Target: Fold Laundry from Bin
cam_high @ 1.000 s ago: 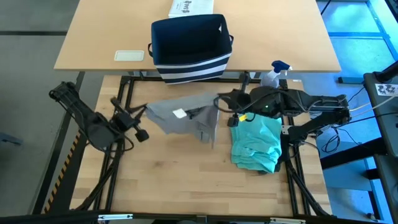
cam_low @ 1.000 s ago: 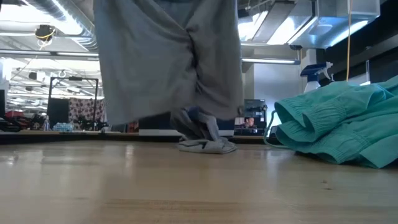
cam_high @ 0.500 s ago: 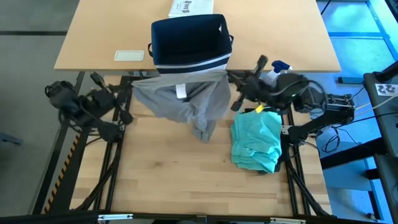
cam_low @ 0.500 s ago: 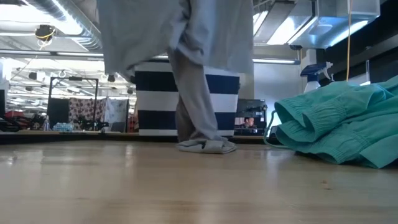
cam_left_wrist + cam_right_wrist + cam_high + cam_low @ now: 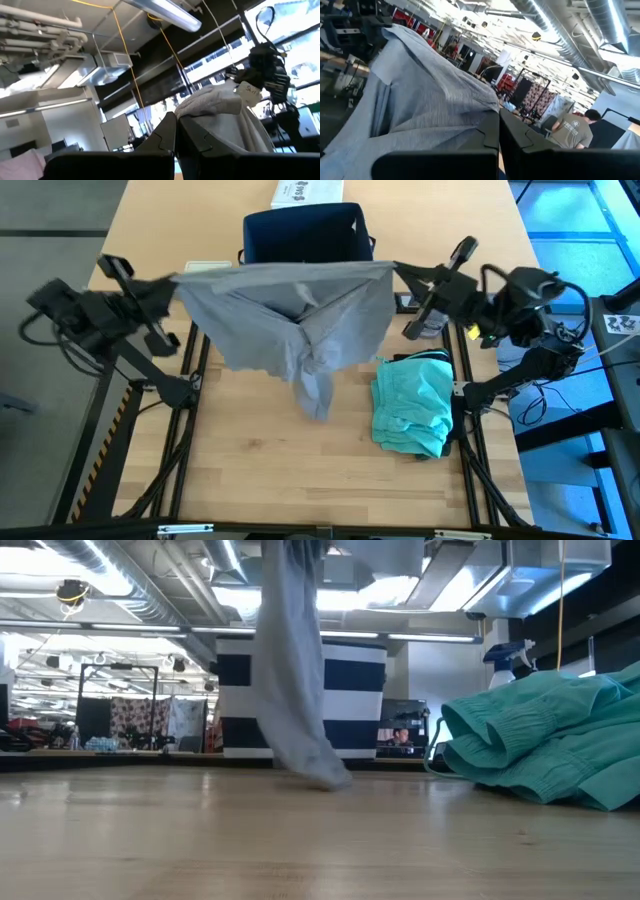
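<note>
A grey garment (image 5: 290,320) from the laundry hangs spread between my two raised grippers, in front of the navy bin (image 5: 305,228). My left gripper (image 5: 172,282) is shut on the garment's left upper corner. My right gripper (image 5: 398,272) is shut on its right upper corner. The middle of the garment droops into a narrow bunch (image 5: 295,670). The tip of that bunch (image 5: 328,778) reaches down to the tabletop. A teal piece (image 5: 412,408) lies crumpled on the table at the right, also seen in the low view as the teal piece (image 5: 545,745). My left gripper pinches a bunched upper corner of the garment (image 5: 207,102) between its two fingers, which point up and slant toward the far side. The cloth runs from there toward the other arm. My right gripper pinches the opposite upper corner (image 5: 470,117) between its fingers, which are tilted a little upward. The upper edge (image 5: 285,270) runs nearly straight between the two holds, and the rest hangs below.
A white printed box (image 5: 307,192) sits behind the bin on the far light-wood table (image 5: 150,230). A spray bottle (image 5: 508,655) stands at the right, behind the teal piece. A person (image 5: 575,131) is in the room beyond. The near half of the wooden tabletop (image 5: 300,470) is bare.
Both grippers have risen, moved toward the far edge and drawn apart, tipping upward. The grey garment has been lifted and spread out between them. Its heap on the table has been pulled up until only the hanging tip reaches the surface.
</note>
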You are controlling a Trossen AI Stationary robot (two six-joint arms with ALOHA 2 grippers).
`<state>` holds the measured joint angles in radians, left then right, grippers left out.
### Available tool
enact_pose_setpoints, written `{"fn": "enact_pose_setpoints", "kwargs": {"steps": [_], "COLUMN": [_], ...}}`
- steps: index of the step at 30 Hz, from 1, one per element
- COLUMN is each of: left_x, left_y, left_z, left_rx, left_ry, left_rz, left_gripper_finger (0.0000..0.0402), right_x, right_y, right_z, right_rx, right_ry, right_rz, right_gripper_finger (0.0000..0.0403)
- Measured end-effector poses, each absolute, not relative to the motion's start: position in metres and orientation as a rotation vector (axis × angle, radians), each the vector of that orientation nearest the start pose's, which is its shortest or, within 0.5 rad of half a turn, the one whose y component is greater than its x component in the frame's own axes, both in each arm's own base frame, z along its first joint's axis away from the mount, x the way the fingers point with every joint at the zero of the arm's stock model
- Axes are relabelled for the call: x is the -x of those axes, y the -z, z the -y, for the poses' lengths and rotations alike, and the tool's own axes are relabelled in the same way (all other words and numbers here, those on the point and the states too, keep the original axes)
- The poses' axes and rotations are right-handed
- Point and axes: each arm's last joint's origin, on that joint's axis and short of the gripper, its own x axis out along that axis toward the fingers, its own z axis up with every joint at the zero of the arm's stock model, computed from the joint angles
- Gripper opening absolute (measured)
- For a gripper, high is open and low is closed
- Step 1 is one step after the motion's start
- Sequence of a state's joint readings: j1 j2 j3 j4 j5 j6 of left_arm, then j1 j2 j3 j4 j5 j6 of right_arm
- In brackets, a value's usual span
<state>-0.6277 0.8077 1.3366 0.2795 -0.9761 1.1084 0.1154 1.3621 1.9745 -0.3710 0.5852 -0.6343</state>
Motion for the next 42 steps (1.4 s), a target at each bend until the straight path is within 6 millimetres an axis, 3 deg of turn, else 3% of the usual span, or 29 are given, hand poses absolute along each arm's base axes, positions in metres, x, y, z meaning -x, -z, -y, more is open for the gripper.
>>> {"fn": "enact_pose_setpoints", "kwargs": {"steps": [10, 15, 22, 26, 42], "left_x": [-0.055, -0.060, -0.079, -0.084, -0.066], "left_y": [-0.565, -0.572, -0.568, -0.571, -0.605], "left_z": [0.010, 0.013, 0.023, 0.027, 0.015], "left_rx": [-0.460, -0.481, -0.557, -0.568, -0.556], "left_ry": [-0.631, -0.656, -0.747, -0.745, -0.767], "left_rz": [0.348, 0.304, 0.074, 0.067, 0.129], "left_gripper_finger": [0.0000, 0.0000, 0.0000, 0.0000, 0.0000], "right_x": [-0.212, -0.213, -0.214, -0.214, -0.214], "right_y": [-0.584, -0.584, -0.584, -0.584, -0.589], "right_z": [-0.008, -0.007, -0.007, -0.007, -0.007], "right_rx": [0.549, 0.562, 0.577, 0.584, 0.638], "right_ry": [0.539, 0.580, 0.594, 0.621, 0.648], "right_rz": [0.102, 0.080, 0.069, 0.057, 0.096], "right_gripper_finger": [0.0000, 0.0000, 0.0000, 0.0000, 0.0000]}}
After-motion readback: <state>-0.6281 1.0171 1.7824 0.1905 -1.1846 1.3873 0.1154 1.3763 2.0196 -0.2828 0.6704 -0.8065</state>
